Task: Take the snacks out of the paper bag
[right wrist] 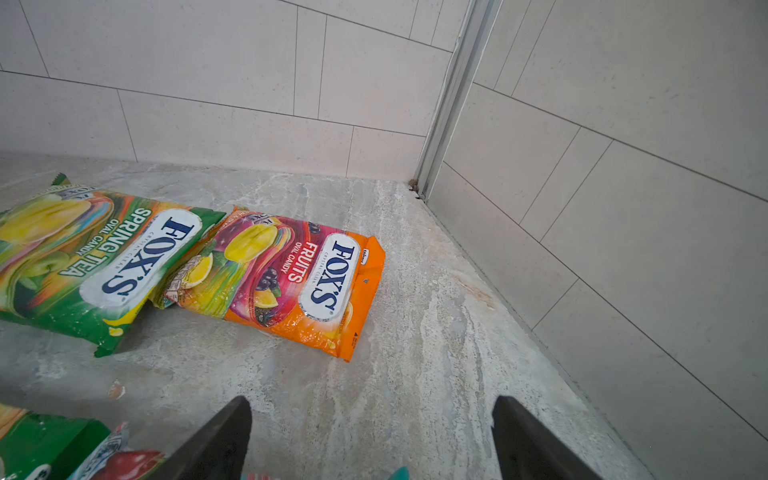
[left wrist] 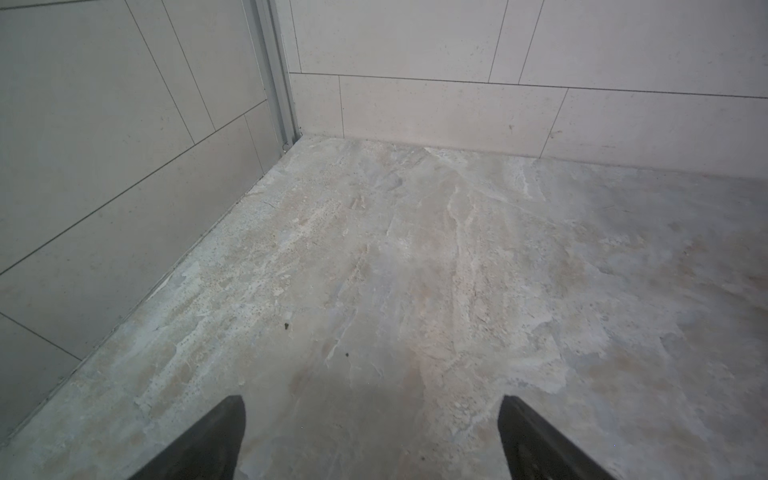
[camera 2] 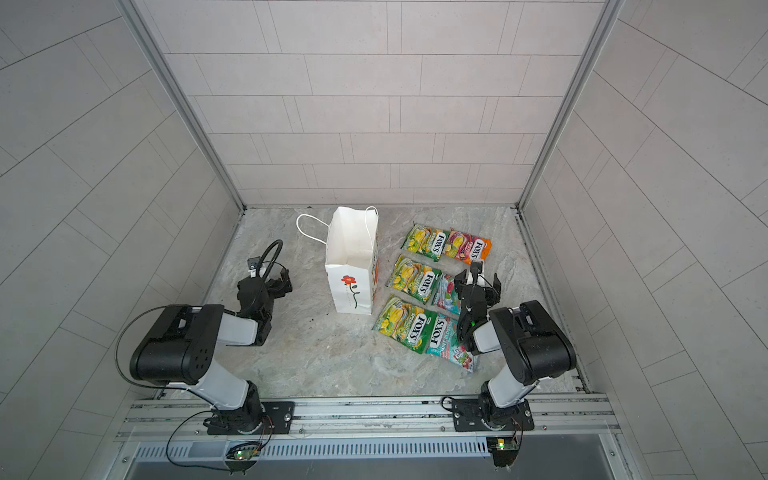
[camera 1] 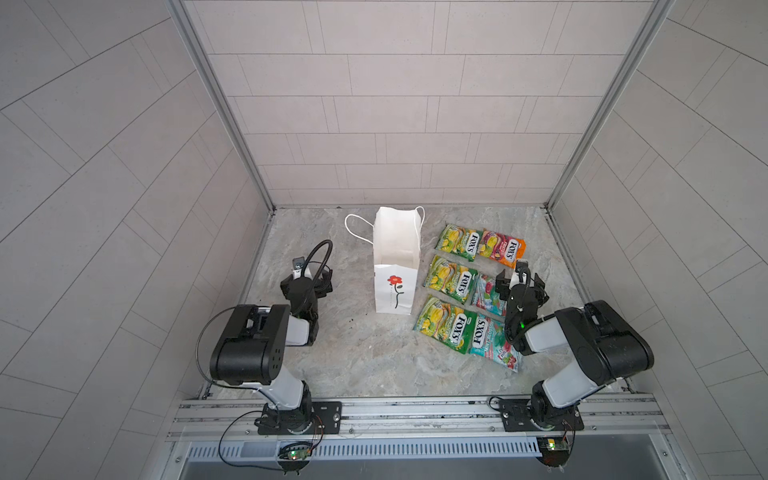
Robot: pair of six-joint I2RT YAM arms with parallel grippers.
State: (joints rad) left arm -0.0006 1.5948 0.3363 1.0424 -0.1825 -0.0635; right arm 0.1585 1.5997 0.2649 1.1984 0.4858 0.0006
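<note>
The white paper bag (camera 1: 395, 266) (camera 2: 351, 266) stands upright with its mouth open, and only white paper shows inside. Several FOX'S snacks lie flat to its right in two columns: three green-yellow packets (camera 1: 451, 279), an orange-pink one (camera 1: 503, 247) (right wrist: 291, 278) and two teal-red ones (camera 1: 494, 347). My right gripper (camera 1: 519, 280) (right wrist: 372, 401) hangs open over the middle teal-red packet (camera 1: 484, 293), partly hiding it, with nothing between its fingers. Left of the bag, my left gripper (camera 1: 307, 282) (left wrist: 371, 399) is open and empty over bare floor.
Tiled walls close in the marble floor (camera 1: 365, 357) on three sides. The back-left corner post (left wrist: 274, 83) and back-right corner post (right wrist: 449, 104) are near the grippers. One cord handle (camera 1: 353, 228) sticks out left of the bag. A metal rail (camera 1: 415, 411) runs along the front.
</note>
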